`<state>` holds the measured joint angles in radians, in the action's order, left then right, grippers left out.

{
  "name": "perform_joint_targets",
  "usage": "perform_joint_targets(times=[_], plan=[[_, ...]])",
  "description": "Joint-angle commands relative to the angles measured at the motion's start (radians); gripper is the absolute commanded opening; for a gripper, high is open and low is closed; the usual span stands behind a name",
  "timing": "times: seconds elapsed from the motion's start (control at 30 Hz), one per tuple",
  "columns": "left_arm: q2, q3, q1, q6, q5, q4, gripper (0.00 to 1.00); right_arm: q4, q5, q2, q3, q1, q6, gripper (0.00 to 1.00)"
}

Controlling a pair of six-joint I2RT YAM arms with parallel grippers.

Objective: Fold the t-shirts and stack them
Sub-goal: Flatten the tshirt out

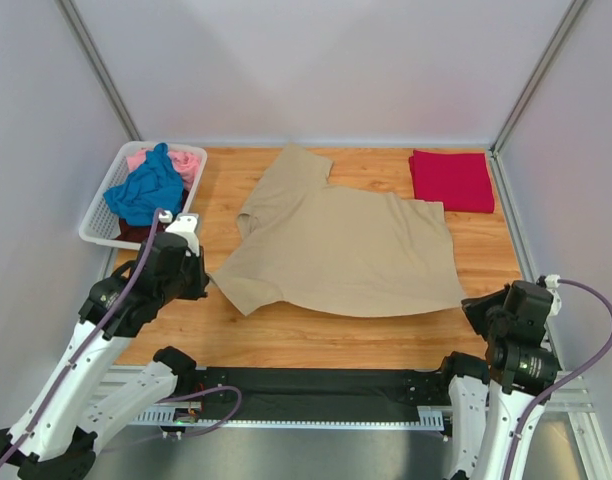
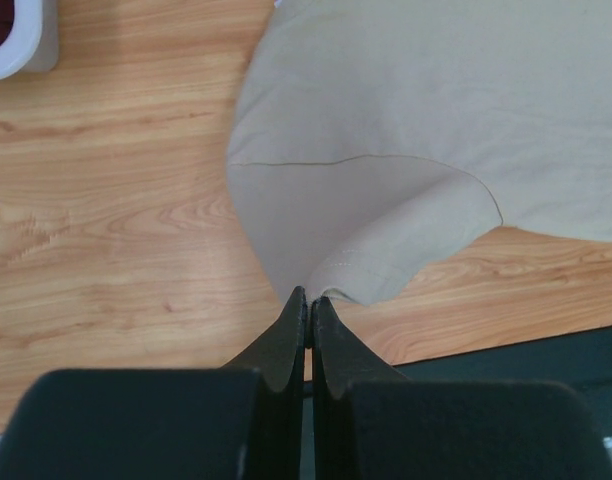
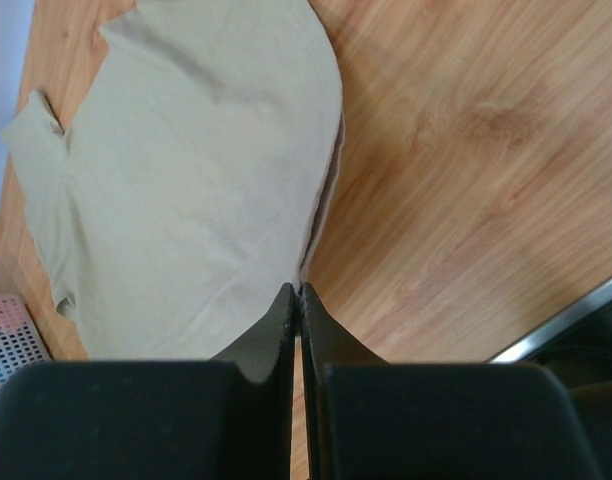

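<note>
A tan t-shirt (image 1: 346, 250) is spread out across the middle of the wooden table, its near side held up by both grippers, one sleeve pointing to the back. My left gripper (image 1: 208, 284) is shut on the end of its near left sleeve; the left wrist view shows the jaws (image 2: 309, 296) pinching that cloth (image 2: 386, 150). At the near right corner, my right gripper (image 1: 468, 306) is shut on the hem, its tips (image 3: 297, 290) closed over the edge of the tan cloth (image 3: 186, 180). A folded crimson t-shirt (image 1: 451, 180) rests at the back right. Blue (image 1: 146, 190), pink (image 1: 184, 162) and dark (image 1: 136, 232) t-shirts lie crumpled in the basket.
The white lattice basket (image 1: 98, 218) stands at the back left of the table; its corner shows in the left wrist view (image 2: 26, 45) and in the right wrist view (image 3: 11, 340). Grey walls enclose the table. A black strip (image 1: 316, 385) runs along the near edge.
</note>
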<state>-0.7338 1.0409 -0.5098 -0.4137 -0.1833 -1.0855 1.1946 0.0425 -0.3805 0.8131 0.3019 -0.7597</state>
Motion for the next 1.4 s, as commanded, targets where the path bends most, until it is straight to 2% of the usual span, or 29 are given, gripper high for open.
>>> perform_joint_targets(times=[0.0, 0.2, 0.37, 0.53, 0.67, 0.87, 1.0, 1.2, 1.37], plan=[[0.005, 0.03, 0.002, 0.026, 0.053, -0.031, 0.0, 0.042, -0.035, 0.029, -0.014, -0.003, -0.038, 0.0], [0.088, 0.041, 0.002, 0.013, -0.016, -0.08, 0.0, 0.126, -0.095, 0.101, -0.032, -0.003, -0.041, 0.0], [0.074, 0.062, 0.002, 0.035, 0.004, -0.103, 0.0, 0.16, -0.116, 0.12, -0.009, -0.001, -0.047, 0.0], [0.086, 0.03, 0.002, 0.047, 0.053, -0.018, 0.0, 0.107, -0.128, 0.091, -0.002, -0.001, -0.026, 0.0], [-0.007, 0.011, 0.002, 0.061, 0.088, 0.067, 0.0, -0.028, -0.086, 0.029, -0.055, -0.001, 0.022, 0.0], [-0.183, 0.005, 0.002, 0.061, 0.142, 0.136, 0.0, -0.137, -0.01, -0.106, -0.112, -0.003, 0.045, 0.0], [-0.255, 0.002, 0.004, 0.065, 0.117, 0.199, 0.0, -0.197, -0.113, -0.173, -0.1, -0.003, 0.039, 0.0], [-0.458, 0.08, 0.022, 0.099, 0.082, 0.23, 0.0, -0.317, -0.124, -0.328, -0.164, -0.001, 0.0, 0.0], [-0.596, 0.137, 0.074, 0.102, 0.054, 0.237, 0.0, -0.374, -0.208, -0.371, -0.175, 0.002, -0.001, 0.0]])
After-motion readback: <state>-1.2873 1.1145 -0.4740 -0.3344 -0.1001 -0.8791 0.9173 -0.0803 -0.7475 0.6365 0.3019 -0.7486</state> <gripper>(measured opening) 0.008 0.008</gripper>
